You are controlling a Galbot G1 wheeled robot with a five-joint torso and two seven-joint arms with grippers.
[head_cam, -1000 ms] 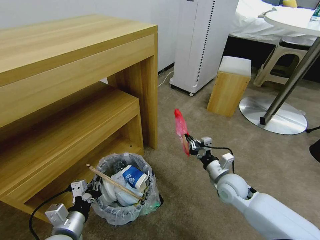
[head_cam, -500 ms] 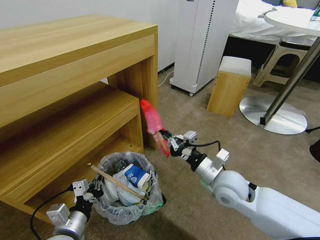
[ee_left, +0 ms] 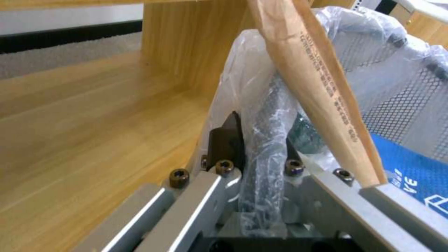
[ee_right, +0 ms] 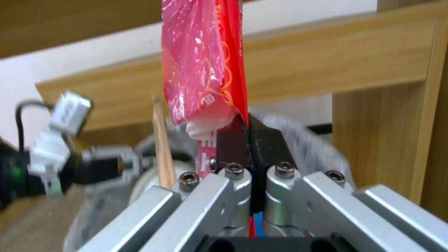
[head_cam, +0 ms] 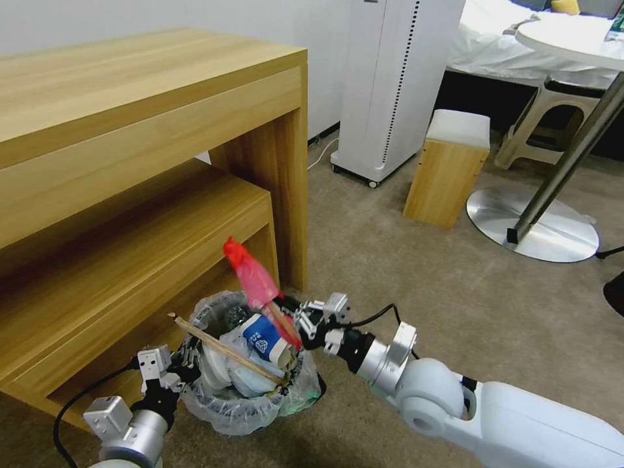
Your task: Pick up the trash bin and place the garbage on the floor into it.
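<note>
Two pincers engaged: left pincer (head_cam: 188, 362) clamps trash bin (head_cam: 250, 406) rim, steadying it; right pincer (head_cam: 290, 317) pinches red wrapper (head_cam: 255, 278) just above bin mouth, positioned for drop.

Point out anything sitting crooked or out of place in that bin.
The wooden stick lies slanted across the trash bin, one end poking out past the rim beside the left gripper, which clamps the rim. The right gripper holds the red wrapper above it.
</note>
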